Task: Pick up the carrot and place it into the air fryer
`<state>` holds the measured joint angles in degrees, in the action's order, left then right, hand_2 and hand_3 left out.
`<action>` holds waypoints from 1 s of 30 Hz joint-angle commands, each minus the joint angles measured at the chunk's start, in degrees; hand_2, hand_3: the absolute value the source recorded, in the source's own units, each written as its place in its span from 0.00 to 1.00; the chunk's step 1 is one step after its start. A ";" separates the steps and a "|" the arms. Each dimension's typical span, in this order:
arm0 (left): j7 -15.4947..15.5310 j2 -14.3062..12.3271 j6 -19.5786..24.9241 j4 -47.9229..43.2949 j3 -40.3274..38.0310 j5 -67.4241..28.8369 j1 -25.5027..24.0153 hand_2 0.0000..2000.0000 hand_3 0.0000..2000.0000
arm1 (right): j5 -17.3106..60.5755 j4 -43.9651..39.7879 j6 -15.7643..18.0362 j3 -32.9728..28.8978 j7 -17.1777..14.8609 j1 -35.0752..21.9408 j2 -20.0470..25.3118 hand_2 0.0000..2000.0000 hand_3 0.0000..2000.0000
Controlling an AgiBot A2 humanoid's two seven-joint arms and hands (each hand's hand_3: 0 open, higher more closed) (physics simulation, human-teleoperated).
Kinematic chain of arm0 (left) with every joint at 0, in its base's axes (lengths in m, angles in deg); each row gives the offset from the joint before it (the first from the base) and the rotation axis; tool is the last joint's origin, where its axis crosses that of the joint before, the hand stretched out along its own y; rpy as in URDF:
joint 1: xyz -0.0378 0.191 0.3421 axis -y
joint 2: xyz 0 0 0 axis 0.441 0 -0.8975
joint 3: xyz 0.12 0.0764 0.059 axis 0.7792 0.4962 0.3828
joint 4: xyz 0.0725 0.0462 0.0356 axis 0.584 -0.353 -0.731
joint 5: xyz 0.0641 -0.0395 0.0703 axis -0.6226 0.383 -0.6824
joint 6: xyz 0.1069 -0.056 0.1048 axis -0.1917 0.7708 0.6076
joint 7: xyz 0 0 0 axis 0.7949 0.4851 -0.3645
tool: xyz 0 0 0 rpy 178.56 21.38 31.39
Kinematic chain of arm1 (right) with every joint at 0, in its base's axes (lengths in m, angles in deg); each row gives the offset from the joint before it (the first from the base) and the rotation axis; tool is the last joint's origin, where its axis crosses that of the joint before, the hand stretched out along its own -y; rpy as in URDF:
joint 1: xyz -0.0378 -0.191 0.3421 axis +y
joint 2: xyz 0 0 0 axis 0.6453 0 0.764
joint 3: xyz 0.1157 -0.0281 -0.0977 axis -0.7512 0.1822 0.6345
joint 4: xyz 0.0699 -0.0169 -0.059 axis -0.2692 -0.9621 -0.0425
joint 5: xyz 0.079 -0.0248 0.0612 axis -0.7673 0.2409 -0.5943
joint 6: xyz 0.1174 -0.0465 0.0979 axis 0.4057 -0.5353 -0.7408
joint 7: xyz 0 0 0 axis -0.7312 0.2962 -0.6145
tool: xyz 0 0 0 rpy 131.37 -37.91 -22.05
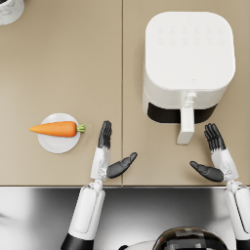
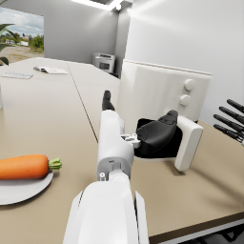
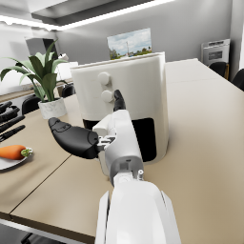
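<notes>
An orange carrot [image 1: 53, 129] with a green stem end lies on a small white plate [image 1: 58, 141] at the table's left; the left wrist view shows the carrot [image 2: 24, 167] too, and the right wrist view shows it [image 3: 12, 152] far off. A white air fryer [image 1: 188, 63] stands at the back right, its drawer handle [image 1: 186, 124] pointing toward me. My left hand [image 1: 108, 151] hovers open just right of the plate, holding nothing. My right hand [image 1: 215, 155] is open near the handle's right side, also holding nothing.
A white pot [image 1: 10, 10] shows at the far left corner, and the right wrist view shows a potted plant [image 3: 40, 78] there. A seam [image 1: 122, 93] runs down the beige tabletop. The table's front edge [image 1: 125, 185] lies just behind my hands.
</notes>
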<state>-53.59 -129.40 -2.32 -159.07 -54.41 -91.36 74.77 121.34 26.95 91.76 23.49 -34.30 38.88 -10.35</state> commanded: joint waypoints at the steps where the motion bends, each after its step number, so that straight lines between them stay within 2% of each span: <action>1: 0.00 0.00 0.00 0.00 0.00 0.00 0.00 0.00 0.00 | 0.00 0.00 0.00 0.00 0.00 0.00 0.00 0.00 0.00; 24: 0.00 0.00 0.00 0.00 0.00 0.00 0.00 0.00 0.00 | 0.00 0.00 0.00 0.00 0.00 0.00 0.00 0.00 0.00; 25: 0.00 -0.06 0.00 0.93 1.72 0.00 0.10 0.00 0.00 | 0.00 -0.93 0.00 1.72 0.00 -0.10 0.06 0.00 0.00; 27: 2.80 -0.48 2.81 1.46 -0.91 0.00 0.26 0.00 0.00 | 0.00 -1.29 -2.78 2.01 2.81 -1.13 1.03 0.00 0.00; 30: 4.67 -1.37 4.68 5.23 -3.27 0.00 1.19 0.00 0.00 | 0.00 -2.46 -4.63 2.10 4.69 -2.71 2.51 0.00 0.00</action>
<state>-48.61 -130.53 2.68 -156.21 -56.01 -93.87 74.94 123.85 25.08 86.82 25.17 -29.30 37.68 -8.51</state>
